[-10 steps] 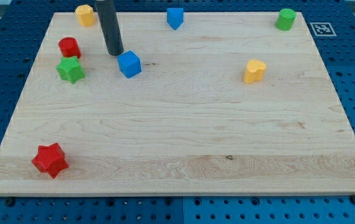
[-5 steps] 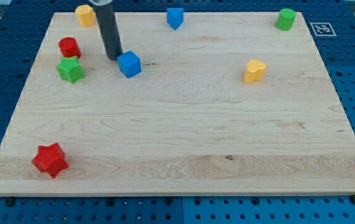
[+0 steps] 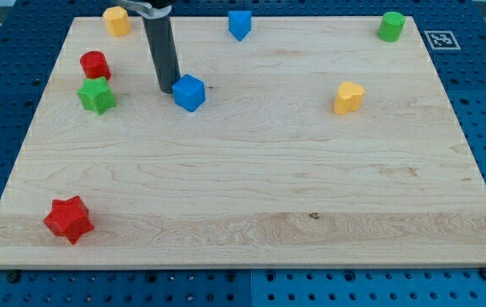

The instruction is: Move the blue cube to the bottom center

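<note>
Nearest us, at the view's bottom left, a red star block point(image 3: 68, 219) sits on the desk point(image 3: 311, 247); the bottom center holds no block. Farther up, our tip point(image 3: 166, 90) touches the blue cube point(image 3: 189, 92) on its left side, in the upper left part of the desk. We carry no gripper, only a rod, so nothing spreads or pinches. We judge the cube light, stiff and quick to spin, so we should press its upper face squarely. A green star block point(image 3: 96, 95) lies left.
</note>
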`<action>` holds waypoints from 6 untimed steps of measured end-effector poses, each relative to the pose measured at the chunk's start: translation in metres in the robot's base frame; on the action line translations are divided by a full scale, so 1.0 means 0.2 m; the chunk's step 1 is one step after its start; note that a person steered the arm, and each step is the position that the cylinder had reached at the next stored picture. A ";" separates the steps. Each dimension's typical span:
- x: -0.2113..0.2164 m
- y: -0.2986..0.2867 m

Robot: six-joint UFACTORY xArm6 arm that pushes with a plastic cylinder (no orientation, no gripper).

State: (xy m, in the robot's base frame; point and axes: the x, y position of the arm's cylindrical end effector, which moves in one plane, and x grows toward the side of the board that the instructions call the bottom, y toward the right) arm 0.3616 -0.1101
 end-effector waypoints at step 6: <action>0.24 0.37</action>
State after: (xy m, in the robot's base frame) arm 0.4091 -0.0369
